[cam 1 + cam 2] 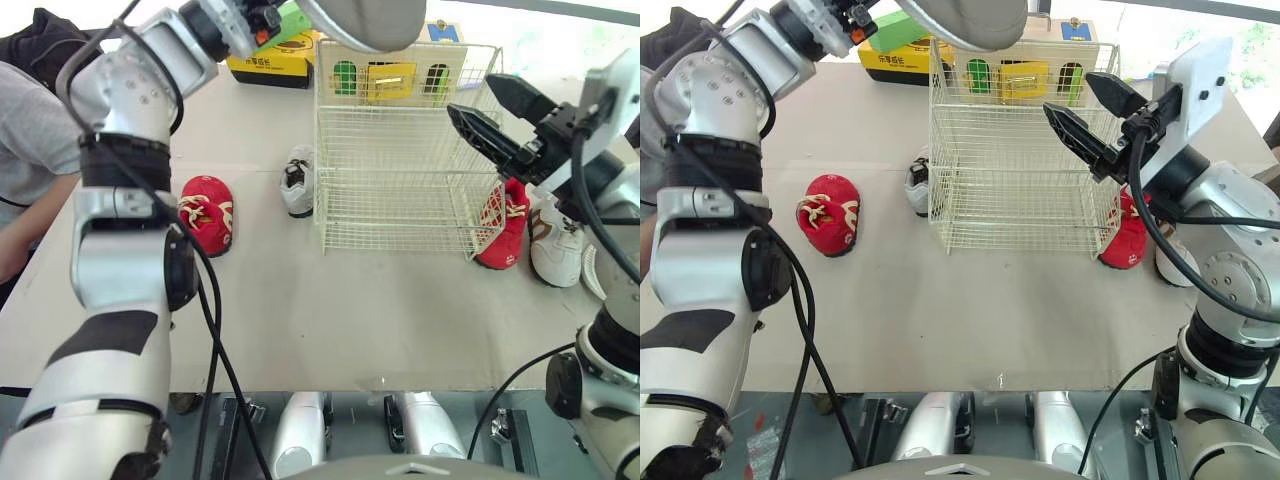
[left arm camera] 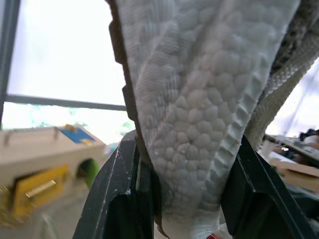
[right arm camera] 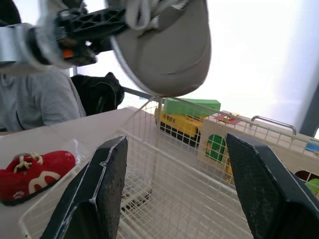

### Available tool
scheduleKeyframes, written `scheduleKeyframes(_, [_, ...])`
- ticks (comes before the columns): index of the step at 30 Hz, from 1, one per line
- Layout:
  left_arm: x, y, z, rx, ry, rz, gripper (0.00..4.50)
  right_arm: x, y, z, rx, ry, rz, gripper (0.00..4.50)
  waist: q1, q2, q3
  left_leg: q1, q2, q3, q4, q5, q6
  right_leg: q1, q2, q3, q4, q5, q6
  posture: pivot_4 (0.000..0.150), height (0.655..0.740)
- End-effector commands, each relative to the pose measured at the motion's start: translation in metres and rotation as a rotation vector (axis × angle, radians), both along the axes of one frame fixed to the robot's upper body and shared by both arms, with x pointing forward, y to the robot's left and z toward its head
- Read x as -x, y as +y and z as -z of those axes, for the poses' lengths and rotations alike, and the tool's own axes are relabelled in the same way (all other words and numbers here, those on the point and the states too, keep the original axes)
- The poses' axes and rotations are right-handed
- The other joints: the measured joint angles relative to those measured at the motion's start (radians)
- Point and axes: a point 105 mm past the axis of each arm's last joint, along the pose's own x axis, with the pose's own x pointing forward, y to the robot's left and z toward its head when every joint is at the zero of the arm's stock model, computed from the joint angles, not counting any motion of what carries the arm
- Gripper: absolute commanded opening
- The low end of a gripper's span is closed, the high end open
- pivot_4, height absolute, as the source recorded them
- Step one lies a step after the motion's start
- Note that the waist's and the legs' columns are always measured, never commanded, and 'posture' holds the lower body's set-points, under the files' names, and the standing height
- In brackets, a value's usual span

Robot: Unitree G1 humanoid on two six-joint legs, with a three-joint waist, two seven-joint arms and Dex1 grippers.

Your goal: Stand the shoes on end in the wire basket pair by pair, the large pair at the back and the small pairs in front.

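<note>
The left claw (image 2: 185, 142) is clamped on the large shoe (image 1: 365, 22), one finger on each side of its sole. It holds the shoe high above the wire basket (image 1: 400, 170), which stands empty near the far edge of the worktop (image 1: 330, 320). The right claw (image 1: 470, 97) hangs over the right rim of the basket with its fingers wide apart and holds nothing.

The main danger, as I judge it, is the height. If the shoe is let go from here, it will probably fall flat or bounce, and it will not stand on end at the back wall. The grip takes only a narrow part of the sole, so the shoe can turn or slip between the fingers while the arm goes down. The shoe also looks long beside the basket opening. If it catches the thin rim, the light basket can slide or tip toward the coloured box (image 1: 445, 33) behind it. The right claw is close to the way down, and the two can hit each other unless it moves aside.

A landing in the front part would take the place meant for the small pairs. These lie outside the basket: one red shoe (image 1: 205, 213) toward the left edge, another red shoe (image 1: 505, 225) just beside the basket's right side, and a small white shoe (image 1: 298, 180) just beside its left side.
</note>
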Motion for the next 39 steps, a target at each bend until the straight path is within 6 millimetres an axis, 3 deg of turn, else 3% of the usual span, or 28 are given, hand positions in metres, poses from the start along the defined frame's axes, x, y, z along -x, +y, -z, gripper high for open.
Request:
scheduleKeyframes(1, [0.0, -0.006, -0.012, -0.169, -0.213, -0.048, 1.32, 0.017, -0.006, -0.002, 0.024, -0.065, 0.037, 2.99, -0.001, 0.0, 0.0, 0.0, 0.0, 0.001, -0.001, 0.0, 0.0, 0.0, 0.0, 0.001, 0.0, 0.0, 0.0, 0.15, 0.74])
scheduleKeyframes(2, [-0.001, -0.008, -0.012, -0.17, -0.215, -0.039, 1.32, 0.018, -0.008, -0.001, 0.018, -0.062, 0.049, 2.99, -0.004, 0.0, 0.0, 0.0, 0.0, 0.002, -0.001, 0.0, 0.0, 0.0, 0.0, 0.002, 0.0, 0.0, 0.0, 0.15, 0.74])
scheduleKeyframes(6, [-0.011, -0.018, 0.027, -0.511, -0.29, -0.057, 1.32, 0.027, -0.022, 0.011, 0.046, -0.039, 0.116, 2.99, -0.006, 0.0, 0.0, -0.001, 0.0, 0.002, 0.0, 0.0, 0.0, -0.001, 0.0, 0.003, 0.0, 0.0, 0.0, 0.15, 0.74])
scheduleKeyframes(11, [-0.014, -0.016, 0.068, -0.723, -0.175, 0.023, 1.32, 0.03, -0.025, 0.02, 0.034, -0.004, 0.143, 2.99, -0.013, -0.001, 0.0, 0.0, 0.0, 0.003, 0.0, -0.002, 0.004, -0.002, 0.0, 0.005, 0.003, 0.0, 0.0, 0.15, 0.74])
scheduleKeyframes(14, [-0.016, -0.013, 0.077, -0.808, -0.17, 0.013, 1.32, 0.029, -0.024, 0.023, 0.045, 0.007, 0.151, 2.99, -0.013, -0.001, 0.0, 0.0, 0.0, 0.002, 0.0, -0.003, 0.004, -0.002, 0.0, 0.004, 0.003, 0.0, 0.0, 0.15, 0.74])
scheduleKeyframes(16, [-0.017, -0.009, 0.08, -0.838, -0.149, 0.009, 1.32, 0.028, -0.022, 0.026, 0.05, 0.015, 0.146, 2.99, -0.013, -0.001, 0.0, 0.001, 0.0, 0.003, 0.0, -0.003, 0.005, -0.002, 0.0, 0.005, 0.003, 0.0, 0.0, 0.15, 0.74])
scheduleKeyframes(17, [-0.016, -0.006, 0.081, -0.852, -0.134, 0.013, 2.34, 0.028, -0.022, 0.027, 0.053, 0.019, 0.143, 3.07, -0.013, -0.001, 0.0, 0.0, 0.0, 0.002, 0.0, -0.003, 0.005, -0.002, 0.0, 0.005, 0.003, 0.0, 0.0, 0.15, 0.74])
scheduleKeyframes(22, [-0.014, 0.004, 0.056, -0.785, -0.152, -0.045, 4.35, 0.028, -0.021, 0.03, 0.066, 0.031, 0.137, 3.07, -0.015, -0.001, 0.0, 0.002, 0.0, 0.002, 0.0, -0.003, 0.005, -0.002, 0.0, 0.005, 0.004, 0.0, 0.0, 0.15, 0.74])
scheduleKeyframes(29, [0.003, 0.022, 0.023, -0.753, -0.189, -0.034, 4.47, 0.023, -0.023, 0.033, 0.087, 0.046, 0.131, 3.07, -0.023, -0.001, 0.0, 0.001, 0.0, 0.002, 0.001, -0.003, 0.005, -0.002, 0.0, 0.004, 0.004, 0.0, 0.0, 0.15, 0.74])
scheduleKeyframes(32, [0.007, 0.02, 0.025, -0.741, -0.196, 0.018, 4.47, 0.019, -0.024, 0.036, 0.115, 0.054, 0.127, 3.07, -0.018, -0.001, 0.0, 0.001, 0.0, 0.002, 0.001, -0.003, 0.005, -0.002, 0.0, 0.004, 0.004, 0.0, 0.0, 0.15, 0.74])
scheduleKeyframes(39, [-0.004, -0.008, 0.042, -0.708, -0.221, 0.015, 4.47, 0.016, -0.02, 0.035, 0.137, 0.046, 0.071, 3.07, -0.004, -0.001, 0.0, 0.0, 0.0, 0.002, 0.003, -0.003, 0.005, -0.001, -0.001, 0.004, 0.004, 0.0, 0.0, 0.15, 0.74])
